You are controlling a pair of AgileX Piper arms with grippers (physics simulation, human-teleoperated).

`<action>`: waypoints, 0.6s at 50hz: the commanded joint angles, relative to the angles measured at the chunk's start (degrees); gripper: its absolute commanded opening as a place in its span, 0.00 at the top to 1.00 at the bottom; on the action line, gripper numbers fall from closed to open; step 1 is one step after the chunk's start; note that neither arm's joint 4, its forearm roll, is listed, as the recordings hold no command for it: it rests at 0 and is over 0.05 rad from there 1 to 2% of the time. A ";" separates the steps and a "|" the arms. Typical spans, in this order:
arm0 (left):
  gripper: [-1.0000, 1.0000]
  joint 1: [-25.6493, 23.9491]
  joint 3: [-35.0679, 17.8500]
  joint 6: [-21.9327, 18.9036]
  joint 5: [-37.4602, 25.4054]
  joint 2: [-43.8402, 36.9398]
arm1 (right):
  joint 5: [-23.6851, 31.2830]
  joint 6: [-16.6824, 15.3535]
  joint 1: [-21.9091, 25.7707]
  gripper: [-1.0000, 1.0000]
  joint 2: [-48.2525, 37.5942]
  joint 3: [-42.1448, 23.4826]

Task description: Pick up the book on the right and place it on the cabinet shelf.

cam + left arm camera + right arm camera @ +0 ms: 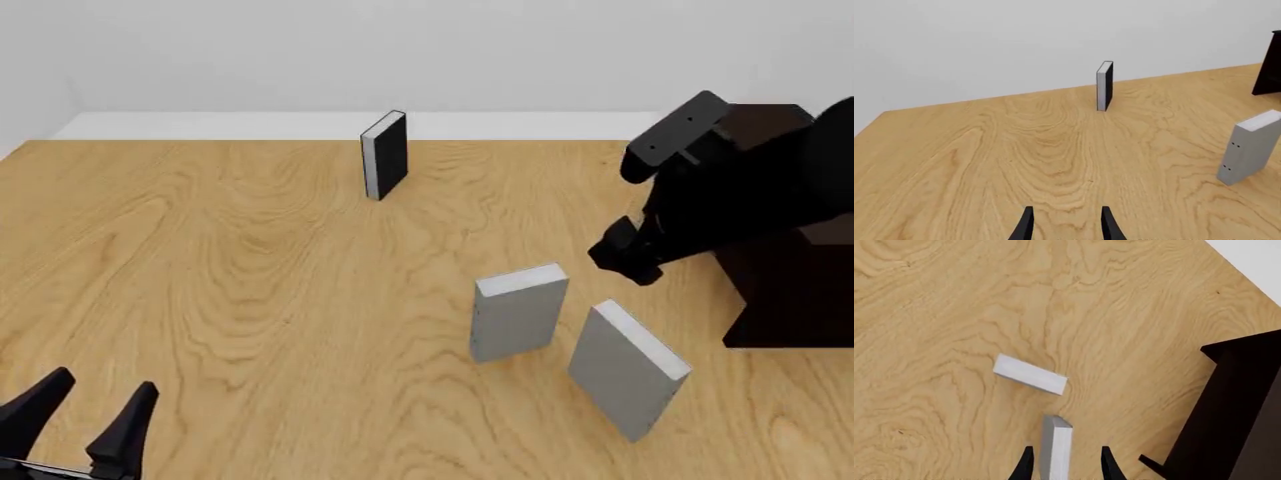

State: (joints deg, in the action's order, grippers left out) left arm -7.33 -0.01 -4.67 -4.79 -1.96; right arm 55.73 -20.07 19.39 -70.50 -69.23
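Right gripper (pixel 1064 462) fingers spread, nothing gripped, poised above book (pixel 627 368): top edge lines up in gap between fingertips. Book upright on table (pixel 240 290), chunkier grey book (pixel 518 312) just beside. Cabinet (pixel 787 290) close on outer side. Left gripper (pixel 83 420) parted, bare wood ahead.

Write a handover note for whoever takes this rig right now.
Left gripper: open, empty, low over the table, near left.
Right gripper: open, empty, above the right-hand grey book, fingers lined up either side of its top edge.
Book: standing on the table, not gripped.
Cabinet: right of the book.
Done: approach only.
Left: descend, grip, lift, place on the shelf.
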 commanded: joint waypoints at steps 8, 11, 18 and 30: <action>0.00 -0.57 0.00 0.14 0.33 -0.96 | -2.92 0.54 1.04 0.00 -3.42 2.59; 0.00 -0.76 0.00 0.03 0.68 -1.47 | -3.70 1.42 1.45 0.00 -4.23 2.69; 0.00 -0.67 0.00 -0.04 0.87 -1.99 | -5.19 2.13 2.03 0.00 -5.69 3.54; 0.00 -0.85 0.01 -0.16 1.91 -3.60 | -7.15 1.70 1.28 0.00 -7.06 5.04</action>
State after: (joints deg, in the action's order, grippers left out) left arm -8.05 -0.01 -4.68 -3.47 -4.50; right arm 50.13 -18.52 20.64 -76.26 -65.31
